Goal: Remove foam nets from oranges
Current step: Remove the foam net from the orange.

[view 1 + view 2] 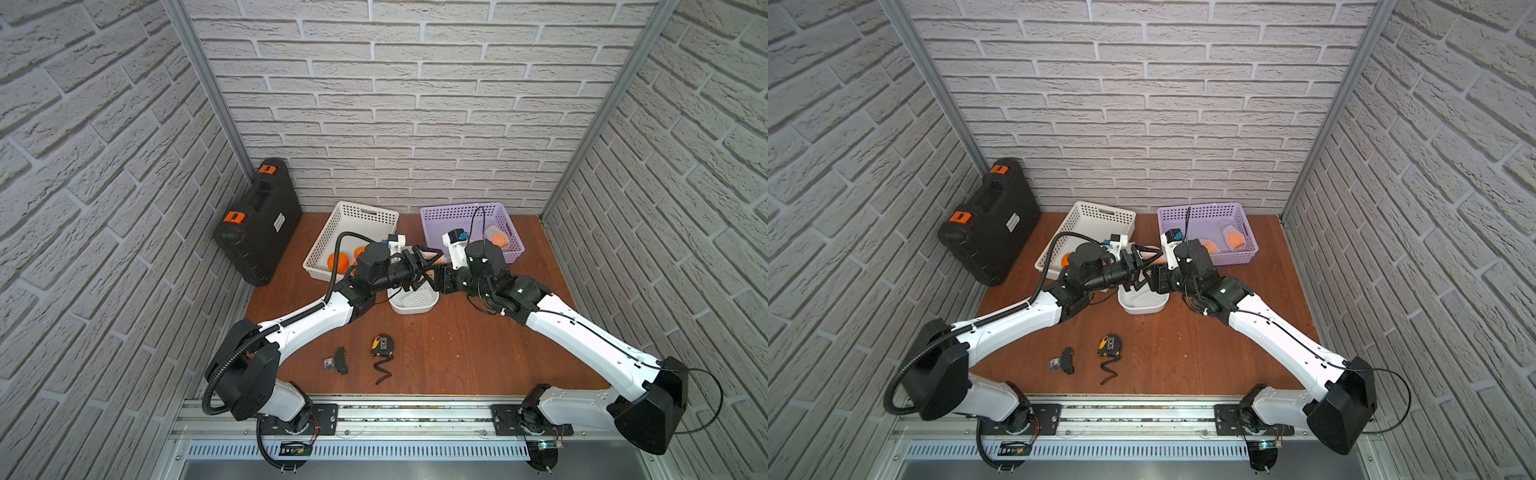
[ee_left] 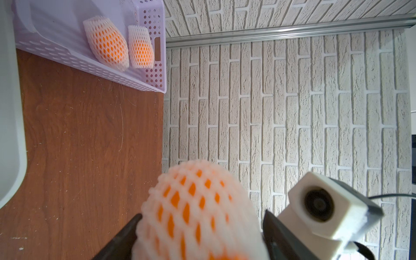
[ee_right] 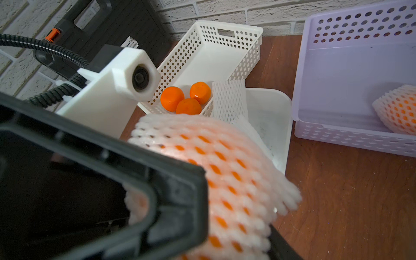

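As white basket [image 3: 245, 65] holds bare oranges [image 3: 172, 98], purple basket [image 2: 155, 74] holds netted oranges [image 2: 108, 42]

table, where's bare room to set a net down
Widest bare table: front right, between tape measure and right arm. Also white basket, far half; purple basket, left side. Crowded: centre, where left gripper and right gripper meet at the netted orange by the tray.
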Controlling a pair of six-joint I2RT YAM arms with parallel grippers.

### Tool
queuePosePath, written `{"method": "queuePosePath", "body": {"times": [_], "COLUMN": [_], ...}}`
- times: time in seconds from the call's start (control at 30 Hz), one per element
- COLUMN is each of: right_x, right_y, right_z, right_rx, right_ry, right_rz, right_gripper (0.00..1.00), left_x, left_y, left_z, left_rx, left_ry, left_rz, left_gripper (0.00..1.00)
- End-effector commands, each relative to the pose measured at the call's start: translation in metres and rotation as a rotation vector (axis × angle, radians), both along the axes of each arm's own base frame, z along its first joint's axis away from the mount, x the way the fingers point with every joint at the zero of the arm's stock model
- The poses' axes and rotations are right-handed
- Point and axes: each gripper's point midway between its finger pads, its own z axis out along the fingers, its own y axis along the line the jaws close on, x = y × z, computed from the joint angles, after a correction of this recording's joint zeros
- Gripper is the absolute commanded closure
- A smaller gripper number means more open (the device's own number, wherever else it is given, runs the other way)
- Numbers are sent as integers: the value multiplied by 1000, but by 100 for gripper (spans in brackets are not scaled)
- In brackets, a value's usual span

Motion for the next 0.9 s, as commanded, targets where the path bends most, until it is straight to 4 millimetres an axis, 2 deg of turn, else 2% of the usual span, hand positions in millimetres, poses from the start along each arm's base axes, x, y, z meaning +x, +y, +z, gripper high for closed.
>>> {"method": "queuePosePath", "body": {"times": [0.0,0.3,0.53,0.87], "right_x": [5,1,-5,-17], "right_y": [3,7,12,13], "right_z": [17,14,23,43], "right_rx": [32,23,55,81], "right_ry": [-37,-27,-46,-108], "right_rz": [-27,4,43,113], "right_gripper": [37,33,26,23], "left_x": [-5,-2,-4,-16], "left_y": [-3,3,3,6], "left_z": [18,18,22,31], "left_rx": [-50,-53,-63,-70], "left_ry": [-52,-57,-79,-175], "left_rz": [-26,-7,-29,-115], "left_gripper": [23,48,47,46]}}
